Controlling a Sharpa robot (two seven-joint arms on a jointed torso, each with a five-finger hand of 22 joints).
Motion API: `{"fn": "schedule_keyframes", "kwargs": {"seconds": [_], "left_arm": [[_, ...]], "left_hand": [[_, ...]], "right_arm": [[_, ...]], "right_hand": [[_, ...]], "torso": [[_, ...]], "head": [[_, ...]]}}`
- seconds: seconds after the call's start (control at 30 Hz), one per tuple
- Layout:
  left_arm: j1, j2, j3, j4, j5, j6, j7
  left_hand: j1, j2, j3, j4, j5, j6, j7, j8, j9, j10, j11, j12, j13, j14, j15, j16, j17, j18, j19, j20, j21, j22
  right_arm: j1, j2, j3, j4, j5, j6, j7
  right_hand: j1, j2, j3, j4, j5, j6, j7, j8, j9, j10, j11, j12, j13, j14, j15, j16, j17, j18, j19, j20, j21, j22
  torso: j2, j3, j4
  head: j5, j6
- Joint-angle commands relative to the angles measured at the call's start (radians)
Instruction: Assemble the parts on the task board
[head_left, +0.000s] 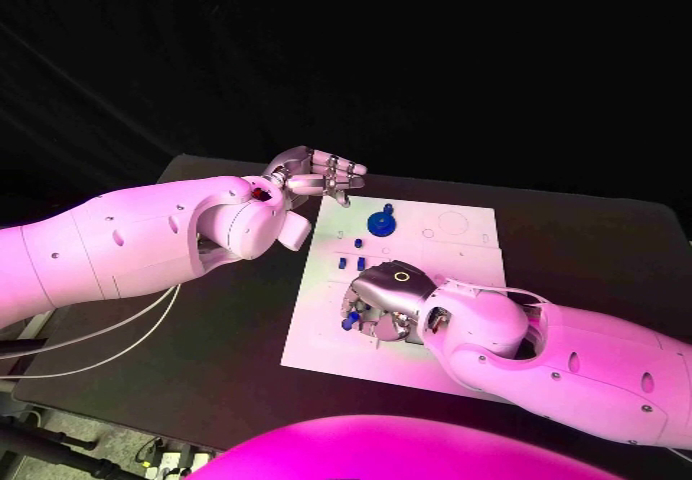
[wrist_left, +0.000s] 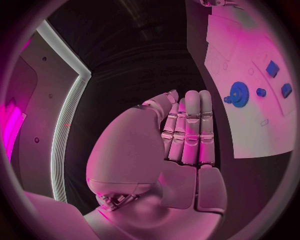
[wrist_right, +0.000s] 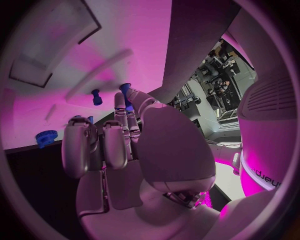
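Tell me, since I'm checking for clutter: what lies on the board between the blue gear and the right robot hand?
In the head view, small blue parts lie on the task board between the blue gear and the right robot hand.

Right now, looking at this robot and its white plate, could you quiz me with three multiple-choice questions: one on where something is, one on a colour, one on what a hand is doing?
1. Where is the right hand?
A. over the task board's near end
B. off the table
C. beside the left hand

2. What colour is the gear on the board?
A. yellow
B. blue
C. green

3. What is the left hand doing?
A. gripping the gear
B. pressing the board
C. holding nothing, fingers straight

Answers: 1 A, the head view shows it low over the board's near part. 2 B, it looks blue in head and left wrist views. 3 C, its palm is bare at the board's far corner.
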Motion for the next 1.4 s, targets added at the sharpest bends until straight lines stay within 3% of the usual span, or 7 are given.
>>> {"fn": "schedule_keyframes", "kwargs": {"seconds": [0.03, 0.27, 0.53, 1.07, 1.13, 1.2, 1.4], "left_arm": [[0.0, 0.0, 0.0, 0.002, -0.006, 0.018, 0.003], [0.001, -0.001, 0.0, 0.003, -0.006, 0.019, 0.001], [0.001, -0.003, 0.001, 0.004, -0.008, 0.018, 0.0], [0.001, -0.005, 0.001, 0.005, -0.011, 0.02, -0.003], [0.001, -0.006, 0.001, 0.005, -0.011, 0.019, -0.003], [0.001, -0.007, 0.001, 0.005, -0.011, 0.018, -0.002], [0.001, -0.012, 0.001, 0.005, -0.011, 0.017, -0.001]], "left_hand": [[-0.004, 0.008, -0.002, -0.004, 0.001, -0.008, -0.002, 0.0, -0.001, -0.008, 0.0, 0.007, 0.001, -0.003, 0.001, -0.002, -0.002, 0.013, 0.001, 0.007, -0.002, -0.001], [-0.003, 0.008, -0.002, -0.005, 0.001, -0.009, -0.001, 0.0, -0.001, -0.01, 0.001, 0.008, 0.001, -0.004, 0.001, -0.002, -0.002, 0.013, 0.001, 0.008, -0.002, -0.001], [-0.003, 0.008, -0.002, -0.005, 0.001, -0.01, -0.001, 0.0, -0.001, -0.011, 0.001, 0.009, 0.001, -0.004, 0.002, -0.002, -0.002, 0.013, 0.001, 0.008, -0.002, -0.001], [-0.003, 0.008, -0.002, -0.005, 0.001, -0.01, -0.001, 0.0, -0.001, -0.011, 0.001, 0.009, 0.001, -0.004, 0.002, -0.002, -0.002, 0.013, 0.001, 0.008, -0.002, -0.001], [-0.003, 0.008, -0.002, -0.006, 0.001, -0.011, 0.0, 0.0, -0.001, -0.012, 0.001, 0.009, 0.001, -0.005, 0.002, -0.002, -0.002, 0.013, 0.001, 0.008, -0.002, -0.001], [-0.004, 0.009, -0.003, -0.005, 0.001, -0.011, 0.0, 0.0, -0.001, -0.013, 0.002, 0.01, 0.001, -0.005, 0.002, -0.003, -0.002, 0.013, 0.0, 0.008, -0.002, -0.001], [-0.017, 0.009, -0.01, 0.003, -0.002, -0.014, 0.001, 0.0, -0.001, -0.018, 0.003, 0.014, 0.001, -0.006, 0.005, -0.002, -0.003, 0.012, -0.002, 0.011, -0.006, -0.003]], "right_arm": [[-0.001, 0.003, -0.001, -0.006, -0.006, 0.023, -0.001], [-0.003, 0.017, -0.003, -0.013, -0.006, 0.022, -0.007], [-0.004, 0.023, -0.005, -0.015, -0.003, 0.005, -0.009], [-0.005, 0.011, -0.005, -0.002, -0.002, -0.025, -0.018], [-0.005, 0.003, -0.005, 0.009, -0.003, -0.038, -0.023], [-0.005, -0.011, -0.005, 0.025, -0.004, -0.052, -0.029], [-0.004, -0.074, 0.001, 0.092, -0.004, -0.099, -0.039]], "right_hand": [[0.001, 0.001, 0.006, -0.002, 0.004, 0.01, 0.0, 0.006, 0.014, 0.001, -0.004, -0.004, 0.002, 0.047, -0.008, 0.002, -0.001, -0.01, 0.006, -0.007, -0.006, 0.176], [-0.013, -0.008, 0.012, -0.005, 0.002, -0.01, 0.009, -0.005, 0.012, -0.012, 0.003, -0.018, 0.001, 0.047, -0.003, 0.001, -0.003, -0.009, 0.003, -0.004, -0.012, 0.175], [-0.055, -0.036, 0.01, 0.003, 0.016, -0.06, 0.029, -0.035, 0.002, -0.044, 0.022, -0.045, -0.002, 0.042, 0.012, -0.007, -0.017, -0.004, -0.009, 0.008, -0.04, 0.168], [-0.079, -0.055, 0.013, 0.004, 0.022, -0.132, 0.025, -0.066, -0.016, -0.052, 0.02, -0.055, 0.004, 0.038, 0.013, -0.018, -0.034, 0.0, -0.015, 0.012, -0.057, 0.164], [-0.083, -0.063, 0.014, 0.003, 0.023, -0.193, 0.026, -0.066, -0.032, -0.051, 0.016, -0.057, 0.006, 0.037, 0.01, -0.019, -0.036, 0.0, -0.014, 0.011, -0.056, 0.165], [-0.086, -0.067, 0.015, 0.002, 0.022, -0.245, 0.006, -0.066, -0.045, -0.051, 0.01, -0.059, 0.009, 0.038, 0.005, -0.019, -0.036, -0.001, -0.011, 0.008, -0.051, 0.167], [-0.098, -0.077, 0.003, 0.002, 0.022, -0.308, -0.009, -0.065, -0.06, -0.048, 0.008, -0.06, 0.015, 0.036, 0.002, -0.025, -0.046, -0.002, -0.008, 0.004, -0.05, 0.169]], "torso": [[0.0, -0.0002, 0.0001], [0.0, 0.0, 0.0002], [0.0, 0.0001, -0.0001], [0.0, 0.0005, 0.0], [0.0, 0.0006, 0.0002], [0.0, 0.0004, 0.0004], [-0.002, -0.0005, -0.0014]], "head": [[0.0, 0.0], [-0.001, 0.0], [-0.001, 0.0], [-0.003, -0.002], [-0.003, -0.002], [-0.004, -0.001], [-0.008, 0.001]]}}
